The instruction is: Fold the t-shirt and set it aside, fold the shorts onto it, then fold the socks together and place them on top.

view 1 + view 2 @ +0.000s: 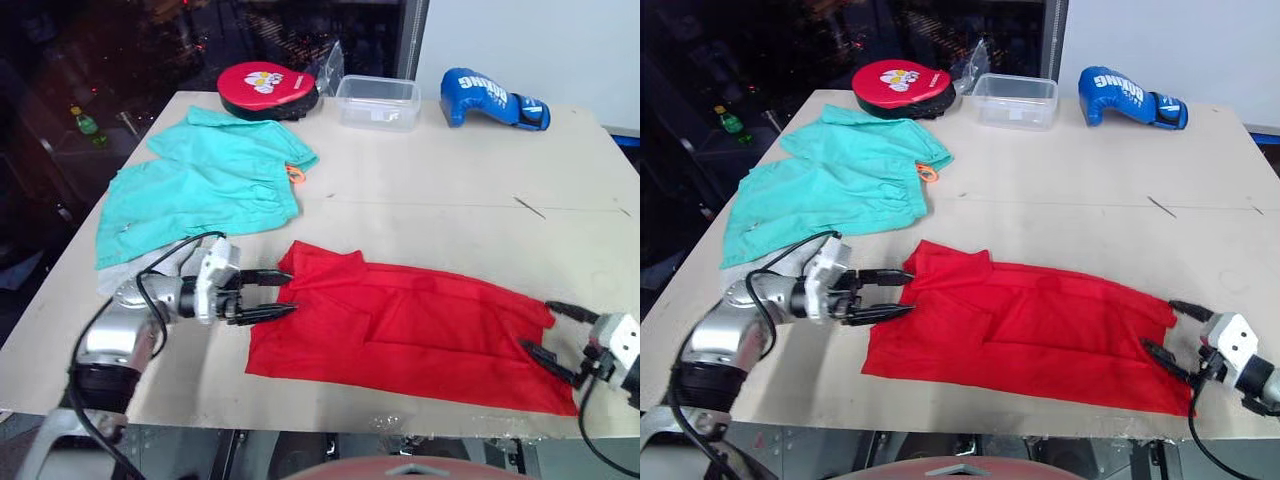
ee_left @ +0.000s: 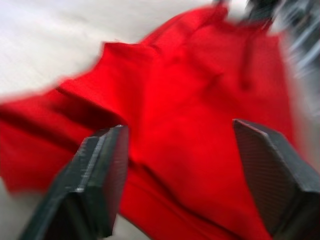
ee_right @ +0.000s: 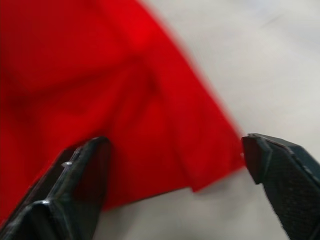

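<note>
Lying across the near half of a pale wooden table (image 1: 450,200), the t-shirt (image 1: 400,325) is partly folded into a long band. The left gripper (image 1: 270,295) at its left end and the right gripper (image 1: 550,330) at its right end both have fingers spread. The shorts (image 1: 200,185) lie far left. Dark glass and a white wall stand behind.

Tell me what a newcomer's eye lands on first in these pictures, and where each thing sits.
The bright red t-shirt lies partly folded into a long band across the near side of the table, with the open left end effector at one end and the open right end effector at the other. Behind it toward the left, the mint shorts lie spread out, and a blue boxing glove rests at the far edge.
</note>
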`<state>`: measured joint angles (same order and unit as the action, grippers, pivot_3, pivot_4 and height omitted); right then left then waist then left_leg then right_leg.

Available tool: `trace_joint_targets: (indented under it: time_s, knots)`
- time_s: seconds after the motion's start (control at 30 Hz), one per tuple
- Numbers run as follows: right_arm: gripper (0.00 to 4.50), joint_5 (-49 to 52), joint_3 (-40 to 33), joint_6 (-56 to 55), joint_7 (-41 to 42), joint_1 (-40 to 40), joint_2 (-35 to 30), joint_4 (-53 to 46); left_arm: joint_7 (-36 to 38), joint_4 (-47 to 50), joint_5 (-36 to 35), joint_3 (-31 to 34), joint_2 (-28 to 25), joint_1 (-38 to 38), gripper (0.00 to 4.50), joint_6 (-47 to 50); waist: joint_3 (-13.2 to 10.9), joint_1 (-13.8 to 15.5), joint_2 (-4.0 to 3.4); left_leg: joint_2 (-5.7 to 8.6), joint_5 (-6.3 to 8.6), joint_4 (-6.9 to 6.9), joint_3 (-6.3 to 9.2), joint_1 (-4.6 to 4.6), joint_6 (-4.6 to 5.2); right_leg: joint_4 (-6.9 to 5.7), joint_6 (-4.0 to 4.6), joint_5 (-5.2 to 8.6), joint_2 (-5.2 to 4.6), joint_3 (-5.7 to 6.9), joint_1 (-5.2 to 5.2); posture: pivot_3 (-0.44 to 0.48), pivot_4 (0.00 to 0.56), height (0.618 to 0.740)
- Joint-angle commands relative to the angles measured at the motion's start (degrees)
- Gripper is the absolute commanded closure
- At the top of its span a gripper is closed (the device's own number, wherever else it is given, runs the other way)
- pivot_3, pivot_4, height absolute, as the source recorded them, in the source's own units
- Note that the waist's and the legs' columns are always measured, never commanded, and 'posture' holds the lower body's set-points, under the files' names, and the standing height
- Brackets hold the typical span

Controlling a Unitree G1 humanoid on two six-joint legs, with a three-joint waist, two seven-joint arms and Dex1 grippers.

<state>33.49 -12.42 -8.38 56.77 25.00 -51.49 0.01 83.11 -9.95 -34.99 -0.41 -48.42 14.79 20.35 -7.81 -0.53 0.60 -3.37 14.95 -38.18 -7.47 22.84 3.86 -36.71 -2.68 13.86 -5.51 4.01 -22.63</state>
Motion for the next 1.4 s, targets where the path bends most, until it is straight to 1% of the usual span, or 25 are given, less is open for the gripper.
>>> trace_joint_targets:
  time_s: [0.03,0.17,0.27,0.33,0.47,0.63,0.8,0.93,1.07,1.1,1.17,1.2,1.23,1.3,1.33,1.37,1.4]
  knots:
    - [0.17,7.79,-4.25,10.08,3.25,2.01,-1.71,-7.54,1.66,-1.74,-0.66,1.28,0.13,2.70,1.15,2.39,0.00,0.16,0.01,0.04,0.01,-0.01,0.00,0.00,0.02,0.03,0.01,0.01,-0.03,0.03,0.00,0.000,0.150,0.740]
    - [0.17,10.88,-6.82,14.46,4.70,1.12,-0.23,-11.94,-3.63,-4.12,-0.01,0.96,3.41,7.82,1.15,8.14,-0.02,0.63,0.07,0.10,0.03,-0.03,0.01,0.05,0.05,0.04,0.02,0.01,-0.08,0.11,0.00,0.000,0.150,0.740]
    - [0.17,13.96,-8.14,19.50,3.73,0.07,0.22,-16.77,-4.74,-5.49,3.17,-1.10,4.51,9.54,1.15,8.72,-0.04,0.99,0.10,0.11,0.04,-0.04,0.02,0.09,0.07,0.05,0.02,0.01,-0.03,0.20,-0.02,0.000,0.150,0.740]
    - [0.17,14.77,-8.96,21.59,3.15,-0.49,0.64,-19.25,-5.51,-6.61,4.62,-1.45,4.98,10.32,1.15,9.05,-0.04,1.05,0.11,0.11,0.04,-0.02,0.00,0.11,0.07,0.04,0.02,0.01,0.20,0.21,-0.01,0.000,0.150,0.740]
    - [0.17,16.46,-10.70,24.63,2.01,-2.20,1.71,-23.11,-6.39,-8.25,6.70,-1.92,5.04,11.66,1.15,10.04,-0.05,1.28,0.13,0.11,0.04,-0.02,0.01,0.17,0.07,0.05,0.02,0.01,0.25,0.21,-0.04,0.000,0.150,0.740]
    - [0.17,14.53,-11.22,24.61,4.32,-2.98,2.72,-23.75,-4.76,-8.96,6.84,-2.00,4.69,12.94,1.15,12.46,-0.06,1.49,0.25,0.13,0.06,-0.05,0.05,0.21,0.11,0.10,0.02,0.01,0.23,0.26,-0.07,0.000,0.150,0.740]
    - [0.17,11.58,-10.83,23.36,7.40,-1.85,3.49,-23.41,-3.56,-5.10,3.98,-0.99,5.15,12.91,1.15,16.91,-0.06,1.36,0.25,0.15,0.10,-0.05,0.05,0.27,0.17,0.12,0.02,0.01,0.20,0.29,-0.07,0.000,0.150,0.740]
    - [0.17,9.17,-10.70,21.20,9.63,-1.98,4.34,-22.60,-3.63,-3.43,3.93,-1.01,5.31,12.04,1.15,17.58,-0.06,1.36,0.25,0.15,0.09,-0.07,0.04,0.27,0.17,0.11,0.02,0.01,0.22,0.28,-0.06,0.000,0.150,0.740]
    - [0.17,8.01,-10.71,20.55,10.29,-1.89,5.21,-22.61,-4.11,-3.78,4.82,-1.44,5.62,12.14,1.15,17.03,-0.06,1.36,0.25,0.15,0.09,-0.08,0.04,0.27,0.17,0.11,0.01,0.01,0.24,0.28,-0.06,0.000,0.150,0.740]
    - [0.00,7.75,-10.72,20.48,10.41,-1.88,5.41,-22.65,-4.32,-4.14,5.01,-1.41,5.81,12.40,1.54,16.88,-0.06,1.35,0.25,0.15,0.09,-0.08,0.04,0.28,0.16,0.11,0.02,0.01,0.24,0.27,-0.06,0.000,0.150,0.740]
    - [0.00,7.21,-10.69,20.19,10.44,-2.03,5.85,-22.63,-4.27,-4.46,5.68,-1.87,5.98,12.49,2.12,16.17,-0.06,1.36,0.26,0.15,0.09,-0.08,0.04,0.27,0.16,0.11,0.01,0.01,0.25,0.27,-0.06,0.000,0.150,0.740]
    - [0.00,7.05,-10.69,20.12,10.44,-2.14,6.05,-22.61,-4.76,-4.58,6.19,-2.23,6.21,12.51,2.54,16.13,-0.06,1.36,0.26,0.15,0.09,-0.08,0.04,0.27,0.16,0.11,0.02,0.01,0.25,0.27,-0.06,0.000,0.150,0.740]
    - [0.00,6.92,-10.73,20.11,10.48,-2.23,6.22,-22.60,-5.11,-4.65,6.55,-2.44,6.39,12.53,3.09,16.17,-0.06,1.36,0.26,0.15,0.09,-0.09,0.04,0.27,0.16,0.11,0.02,0.01,0.25,0.28,-0.06,0.000,0.150,0.740]
    - [0.00,6.72,-10.84,20.10,10.46,-2.36,6.49,-22.67,-5.71,-4.96,7.32,-2.81,6.80,12.63,3.76,16.09,-0.06,1.36,0.26,0.15,0.09,-0.09,0.04,0.27,0.16,0.11,0.02,0.01,0.25,0.27,-0.06,0.000,0.150,0.740]
    - [0.00,6.61,-10.89,20.05,10.46,-2.39,6.59,-22.71,-5.94,-5.17,7.56,-2.80,7.09,12.73,4.23,16.00,-0.06,1.36,0.26,0.15,0.09,-0.09,0.04,0.27,0.16,0.11,0.02,0.01,0.25,0.27,-0.06,0.000,0.150,0.740]
    - [0.00,6.48,-10.92,19.98,10.48,-2.41,6.67,-22.73,-6.11,-5.35,7.69,-2.81,7.35,12.85,4.38,15.97,-0.06,1.36,0.26,0.15,0.09,-0.09,0.04,0.27,0.16,0.11,0.02,0.01,0.25,0.27,-0.06,0.000,0.150,0.740]
    - [0.00,6.35,-10.91,19.93,10.51,-2.39,6.74,-22.74,-6.27,-5.50,7.73,-2.79,7.59,12.98,4.38,16.11,-0.06,1.36,0.26,0.15,0.09,-0.09,0.04,0.27,0.16,0.11,0.02,0.01,0.25,0.27,-0.06,0.000,0.150,0.740]
